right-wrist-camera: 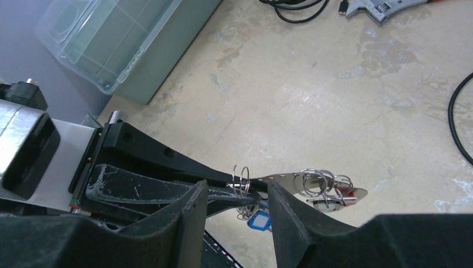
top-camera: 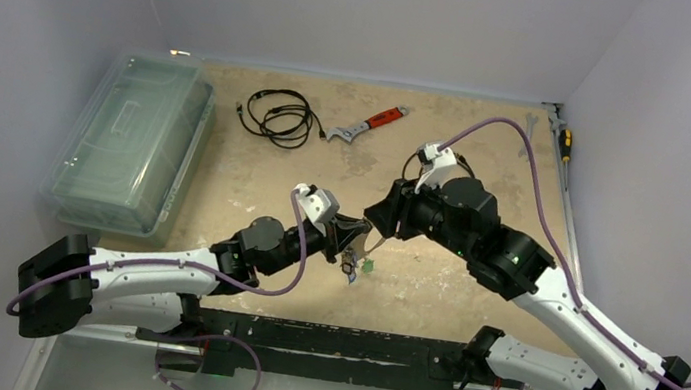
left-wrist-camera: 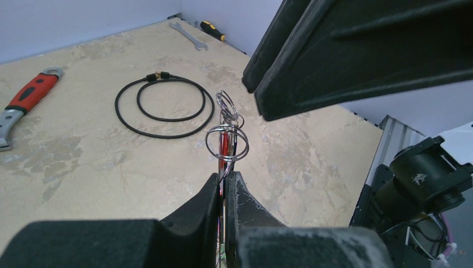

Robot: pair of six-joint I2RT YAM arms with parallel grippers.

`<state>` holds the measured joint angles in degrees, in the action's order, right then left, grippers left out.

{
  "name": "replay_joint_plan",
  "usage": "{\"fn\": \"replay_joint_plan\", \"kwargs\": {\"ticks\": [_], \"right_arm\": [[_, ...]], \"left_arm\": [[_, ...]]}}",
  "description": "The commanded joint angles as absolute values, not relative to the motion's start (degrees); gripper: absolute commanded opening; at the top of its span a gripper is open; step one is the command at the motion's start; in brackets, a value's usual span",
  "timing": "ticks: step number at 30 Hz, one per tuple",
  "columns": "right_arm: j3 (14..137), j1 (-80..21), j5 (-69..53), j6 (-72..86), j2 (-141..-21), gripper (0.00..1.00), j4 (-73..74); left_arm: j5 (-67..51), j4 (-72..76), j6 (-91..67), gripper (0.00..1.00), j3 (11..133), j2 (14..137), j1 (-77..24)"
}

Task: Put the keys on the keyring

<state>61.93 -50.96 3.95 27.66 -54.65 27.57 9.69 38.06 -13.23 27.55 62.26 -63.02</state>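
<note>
My left gripper is shut on the keyring, which shows as a thin shiny metal band, nearly edge-on, with small holes along its rim. Several small wire split rings sit threaded on it beyond the fingertips. Below the grip hang keys, one with a blue tag and one with a green tag. My right gripper is open. Its fingers stand on either side of the left gripper's tip and the keyring, and hold nothing. In the top view the two grippers meet at mid-table.
A clear plastic bin stands at the left. A black coiled cable and a red-handled adjustable wrench lie at the back. A screwdriver and a spanner lie by the right wall.
</note>
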Motion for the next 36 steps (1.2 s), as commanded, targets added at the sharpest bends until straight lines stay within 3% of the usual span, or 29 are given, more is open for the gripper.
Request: {"fn": "replay_joint_plan", "kwargs": {"ticks": [1,8,16,22,24,28,36], "right_arm": [[60.9,-51.2,4.0,28.5,-55.3,0.45,22.4],[60.5,-51.2,3.1,28.7,-56.6,0.35,22.7],[59.9,-51.2,2.5,28.7,-57.5,0.38,23.4],[59.9,-51.2,3.3,28.7,-57.9,0.34,23.7],[59.9,-51.2,3.6,28.7,-58.2,0.29,24.0],[60.0,-51.2,3.8,28.9,-58.7,0.00,24.3],[63.8,-51.2,3.8,28.8,-59.9,0.00,28.7]], "left_arm": [[10.4,42.0,-17.5,0.00,30.6,62.2,-62.8],[11.2,41.7,-18.0,0.00,31.0,62.4,-62.8],[12.1,40.7,-18.9,0.00,32.0,62.7,-62.8],[12.0,40.7,-19.1,0.00,32.3,62.5,-62.8],[12.0,40.7,-19.1,0.00,32.3,62.5,-62.8],[12.1,40.7,-19.0,0.00,32.3,62.8,-62.8],[12.5,40.1,-14.5,0.00,31.6,62.8,-62.8]]}}
